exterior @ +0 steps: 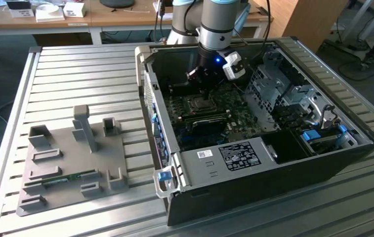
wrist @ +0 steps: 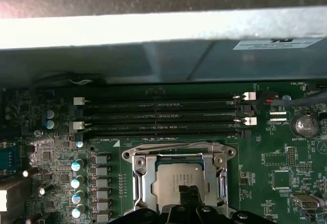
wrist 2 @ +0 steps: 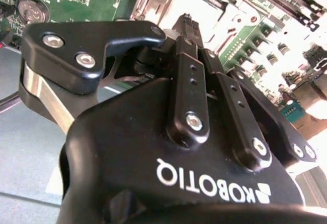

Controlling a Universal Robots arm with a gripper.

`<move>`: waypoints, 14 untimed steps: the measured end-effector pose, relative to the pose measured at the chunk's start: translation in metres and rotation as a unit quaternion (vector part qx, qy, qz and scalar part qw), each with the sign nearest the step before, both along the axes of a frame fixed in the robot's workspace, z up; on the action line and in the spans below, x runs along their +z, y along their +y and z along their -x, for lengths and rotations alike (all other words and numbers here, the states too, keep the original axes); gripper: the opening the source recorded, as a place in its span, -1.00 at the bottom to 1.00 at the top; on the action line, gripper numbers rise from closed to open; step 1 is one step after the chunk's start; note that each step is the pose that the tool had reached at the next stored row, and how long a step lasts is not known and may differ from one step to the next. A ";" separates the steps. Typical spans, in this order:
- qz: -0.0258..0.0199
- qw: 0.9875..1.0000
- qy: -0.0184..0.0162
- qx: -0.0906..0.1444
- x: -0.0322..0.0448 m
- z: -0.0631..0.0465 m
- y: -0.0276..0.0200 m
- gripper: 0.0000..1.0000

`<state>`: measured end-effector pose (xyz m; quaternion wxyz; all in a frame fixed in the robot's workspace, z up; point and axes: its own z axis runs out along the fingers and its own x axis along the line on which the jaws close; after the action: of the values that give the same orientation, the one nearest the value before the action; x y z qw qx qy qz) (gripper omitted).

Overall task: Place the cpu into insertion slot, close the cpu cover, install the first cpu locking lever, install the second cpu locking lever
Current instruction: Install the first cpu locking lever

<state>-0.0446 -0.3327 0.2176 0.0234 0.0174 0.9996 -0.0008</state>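
The cpu (wrist: 171, 180), a silvery square chip, lies in the insertion slot (wrist: 179, 155) on the green motherboard. The cpu cover (wrist: 144, 185) lies flat around it as a metal frame, with the chip showing through its window. Whether the thin levers along the frame's sides are latched, I cannot tell. My gripper (wrist: 188, 199) hangs just over the chip's near edge with its black fingers pressed together and nothing between them. In the second wrist view the gripper (wrist 2: 186, 20) points at the bright metal of the slot (wrist 2: 232, 17). In the exterior view the gripper (exterior: 203, 84) reaches into the open computer case above the slot (exterior: 200, 104).
Long black memory slots (wrist: 158, 116) run beside the socket, with capacitors (wrist: 76, 183) and a coin battery (wrist: 305, 126) nearby. The case wall (wrist: 153, 29) rises close behind. A drive cage (exterior: 285, 94) and a power supply (exterior: 233, 155) crowd the case. A grey fixture plate (exterior: 68, 163) sits on the slatted table.
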 end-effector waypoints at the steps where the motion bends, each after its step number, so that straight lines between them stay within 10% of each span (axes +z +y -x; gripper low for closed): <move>1: 0.000 1.000 0.000 0.000 0.0000 0.000 0.0000 -0.79; 14: -0.010 1.000 0.000 0.002 0.0041 0.000 -0.0063 -0.79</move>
<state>-0.0449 -0.3390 0.2217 0.0233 0.0155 0.9996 0.0091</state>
